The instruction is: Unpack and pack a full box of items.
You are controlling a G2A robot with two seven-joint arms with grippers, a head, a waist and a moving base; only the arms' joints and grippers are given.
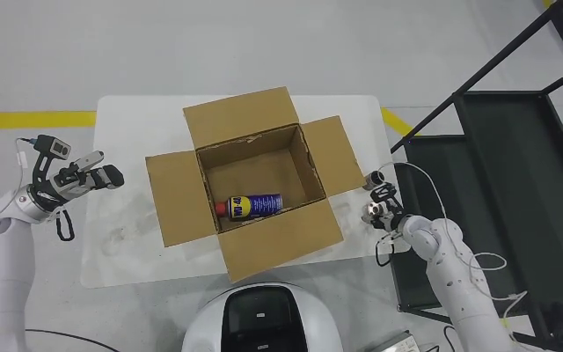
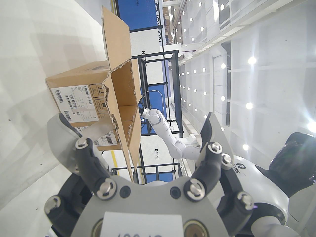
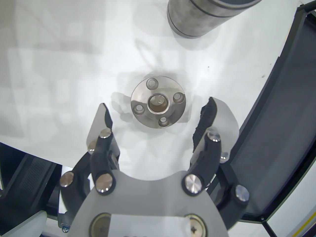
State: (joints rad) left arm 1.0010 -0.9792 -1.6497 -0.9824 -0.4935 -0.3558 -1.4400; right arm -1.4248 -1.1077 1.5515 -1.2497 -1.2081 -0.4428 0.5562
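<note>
The cardboard box [image 1: 255,176] stands open in the middle of the white tabletop [image 1: 132,132], all four flaps folded outward. Inside it a spray can [image 1: 249,207] lies on its side against the wall nearest to the robot. Its long axis runs along that wall, and its red cap points toward the left arm's side. The left end effector [image 1: 101,169] hangs beside the tabletop's left edge, well apart from the box, with its fingers spread and nothing between them. The right end effector [image 3: 158,104] is at the tabletop's right edge, just beside the box's right flap, also spread wide. Between its fingers [image 3: 208,117], and not touched by either of them, a round metal flange [image 3: 158,102] lies flat on the tabletop (its centre bore faces upward). Near it a grey metal sleeve [image 3: 209,3] stands on its end, open side up.
</note>
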